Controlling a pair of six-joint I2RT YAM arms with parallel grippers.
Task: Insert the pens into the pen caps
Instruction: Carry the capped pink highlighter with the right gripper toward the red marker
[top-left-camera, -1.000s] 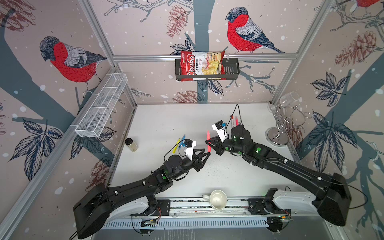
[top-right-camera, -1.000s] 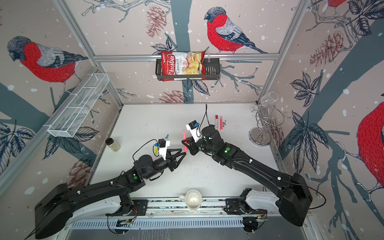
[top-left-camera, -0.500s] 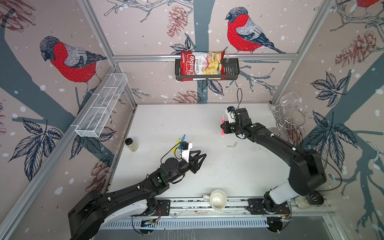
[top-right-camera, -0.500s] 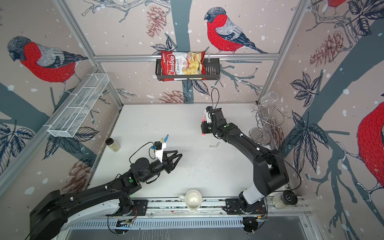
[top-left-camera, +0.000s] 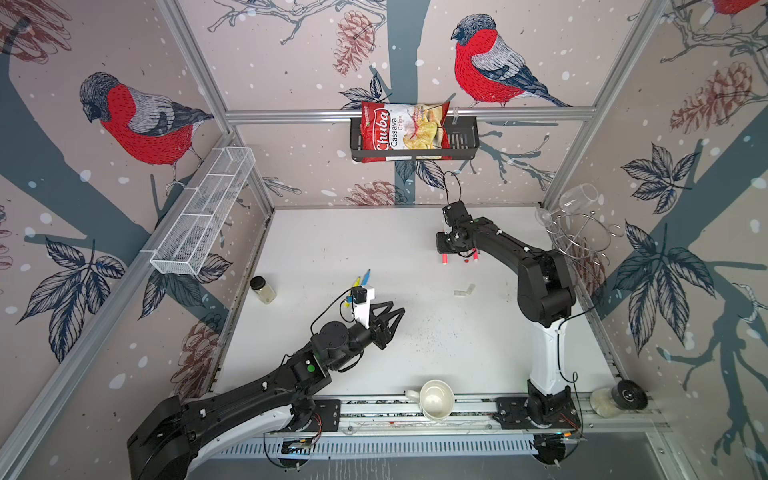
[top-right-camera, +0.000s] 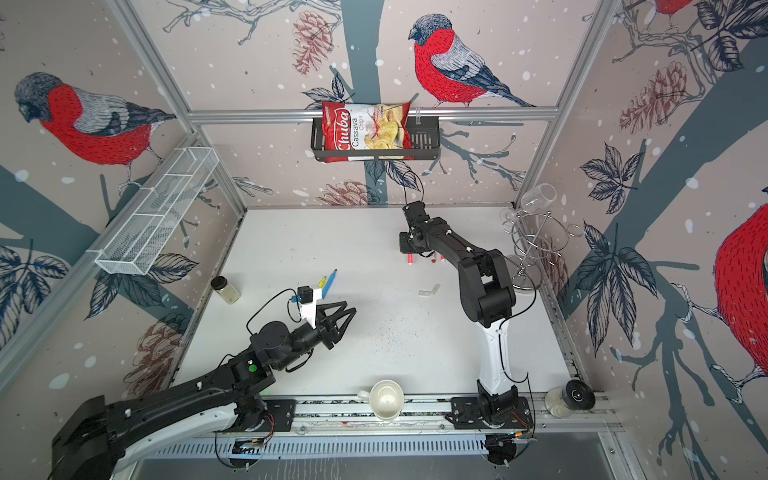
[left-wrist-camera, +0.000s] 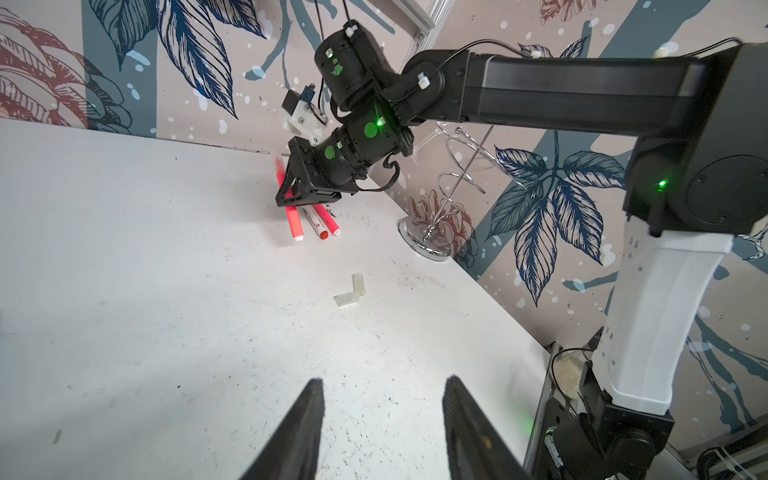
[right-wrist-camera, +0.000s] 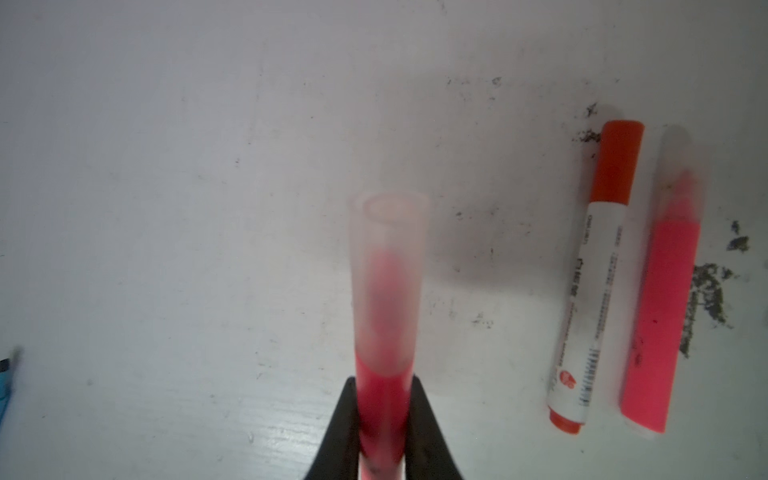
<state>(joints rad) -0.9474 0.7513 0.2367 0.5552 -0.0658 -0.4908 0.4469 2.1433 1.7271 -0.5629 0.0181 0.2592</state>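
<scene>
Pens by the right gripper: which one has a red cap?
The white-bodied marker, lying between the loose pink pen and the held pink pen in the right gripper; both have translucent caps.

Soft, even light filled the booth, and the white bench (top-left-camera: 332, 249) was evenly bright. Both top views were sharp. Close up, the pink pen (right-wrist-camera: 381, 370) in the right pincer (right-wrist-camera: 384, 399) was blurred, and a faint shadow lay just beside the pincer.
</scene>
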